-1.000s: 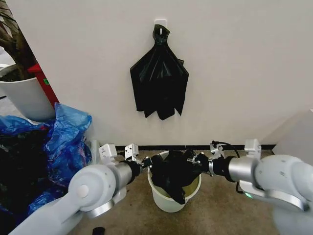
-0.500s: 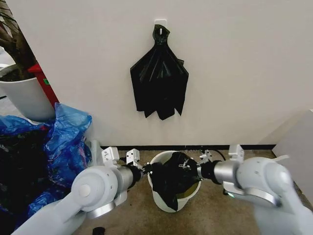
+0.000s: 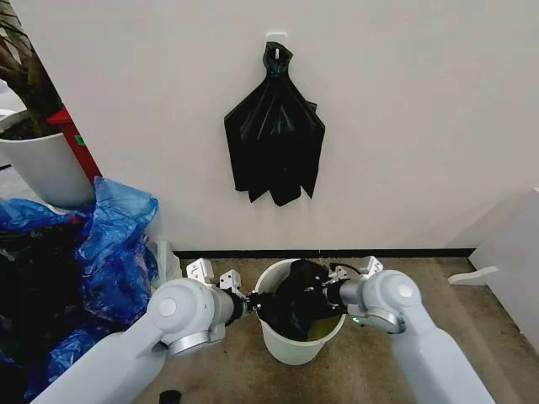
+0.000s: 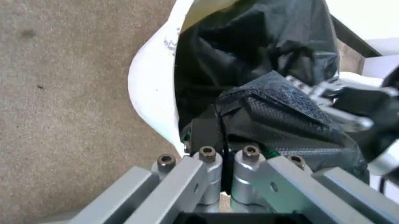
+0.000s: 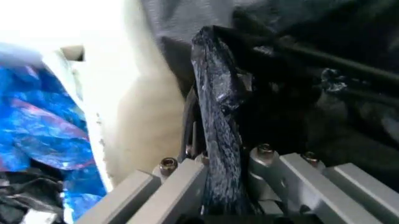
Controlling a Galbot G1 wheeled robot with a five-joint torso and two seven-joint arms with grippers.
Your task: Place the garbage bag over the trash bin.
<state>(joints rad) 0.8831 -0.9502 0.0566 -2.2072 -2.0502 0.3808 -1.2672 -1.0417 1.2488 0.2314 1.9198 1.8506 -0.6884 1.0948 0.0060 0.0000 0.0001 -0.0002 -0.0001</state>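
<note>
— Since both grippers are pinching thin film, what could go wrong from here?

— Start nearest, low centre of the head view. The left gripper has its fingers closed tight on a fold of the garbage bag at the left side of the trash bin; its wrist view shows the black film clamped between the fingers, just inside the white rim. The right gripper has its fingers shut on a twisted rope of the same bag at the bin's right side. I'd judge the plastic could slip out or tear if the two pull apart unevenly.

— And the bin itself?

— It looks light and stands free on the floor. A sideways tug could tip or shift it. Also, the bag is bunched inside the mouth, not opened over the rim, so it might simply drop in.

— Which way does the bag run?

— Its long axis lies roughly left to right across the bin's mouth, strung between the two grippers, with the slack sagging down into the bucket. I can't tell where its open end is.

— Farther back?

— Blue plastic bags at middle left, and a bunch of black bags hanging on the wall, upper centre.
</note>
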